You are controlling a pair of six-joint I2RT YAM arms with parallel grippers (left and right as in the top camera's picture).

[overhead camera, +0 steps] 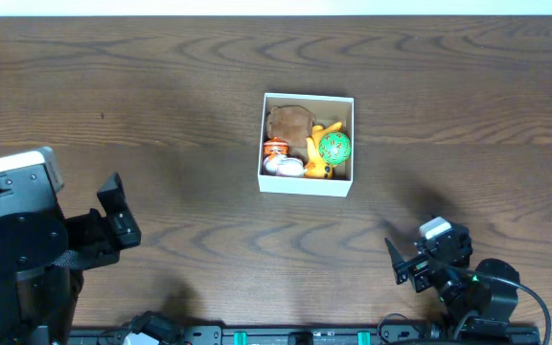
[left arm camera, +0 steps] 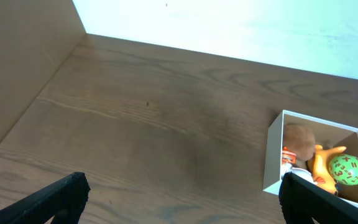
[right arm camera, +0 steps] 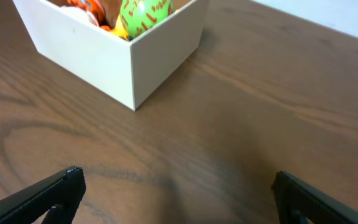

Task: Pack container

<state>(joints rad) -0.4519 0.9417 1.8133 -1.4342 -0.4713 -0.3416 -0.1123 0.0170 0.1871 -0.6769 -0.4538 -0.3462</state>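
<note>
The container [overhead camera: 306, 185], a square white-walled box, sits at the table's middle. It holds a brown plush [overhead camera: 288, 121], a green ball with orange marks [overhead camera: 334, 148], a yellow toy [overhead camera: 316, 156] and an orange-and-white toy [overhead camera: 277, 153]. It also shows in the left wrist view [left arm camera: 273, 157] and the right wrist view [right arm camera: 104, 59]. My left gripper [overhead camera: 118, 213] is open and empty at the front left, far from the box. My right gripper [overhead camera: 405, 261] is open and empty at the front right, short of the box.
The dark wooden table [overhead camera: 142, 105] stretches around the box. Its far edge meets a white surface [overhead camera: 276, 8]. The arm bases stand at the front left [overhead camera: 12, 259] and front right [overhead camera: 477, 297].
</note>
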